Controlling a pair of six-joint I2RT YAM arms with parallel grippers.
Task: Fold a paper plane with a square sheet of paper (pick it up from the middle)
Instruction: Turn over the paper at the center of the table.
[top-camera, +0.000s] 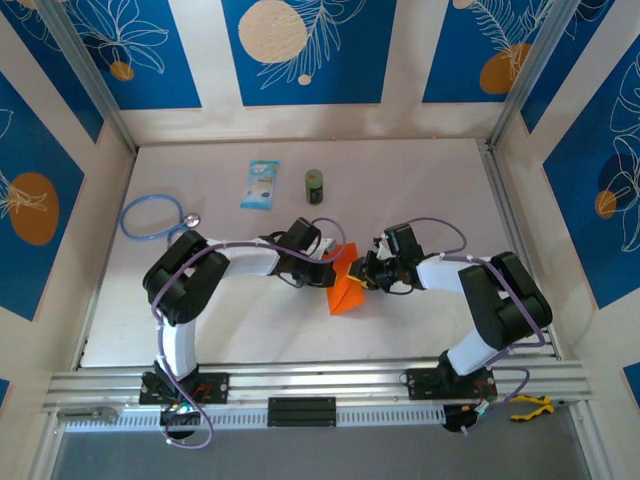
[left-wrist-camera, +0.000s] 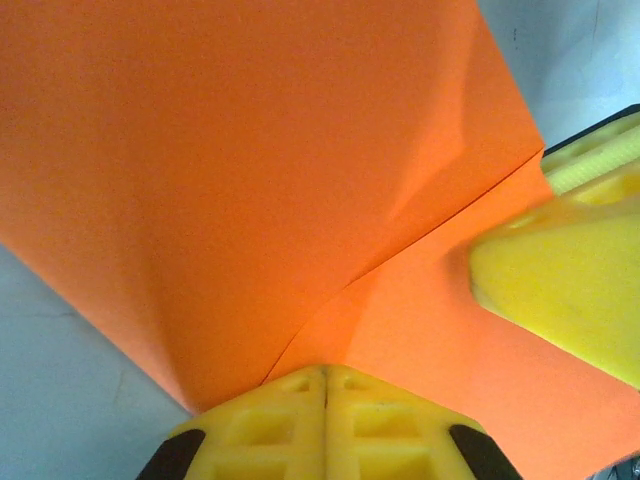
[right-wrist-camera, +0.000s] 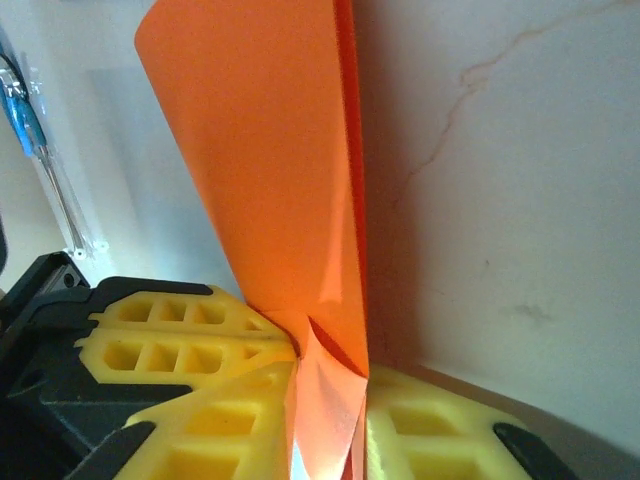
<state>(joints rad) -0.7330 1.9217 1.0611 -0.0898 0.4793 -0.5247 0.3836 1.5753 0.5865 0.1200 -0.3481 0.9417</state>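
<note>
1. The pale matte table (top-camera: 420, 200) was walled by blue-and-cream leaf panels (top-camera: 300, 50).
2. The smooth orange square sheet of paper (top-camera: 348, 290), creased and part-folded, stood just nearer the arms than the green can (top-camera: 315, 186).
3. The left gripper (left-wrist-camera: 325, 385) pinched it and the right gripper (right-wrist-camera: 325, 400) was closing around it, both with yellow ribbed fingers.

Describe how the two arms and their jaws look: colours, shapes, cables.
The left arm and right arm match: white tubular links between black joint housings, each with a thin lilac cable looping alongside. Their jaws are bright yellow moulded plastic with a grid of square pockets and black insets.
</note>
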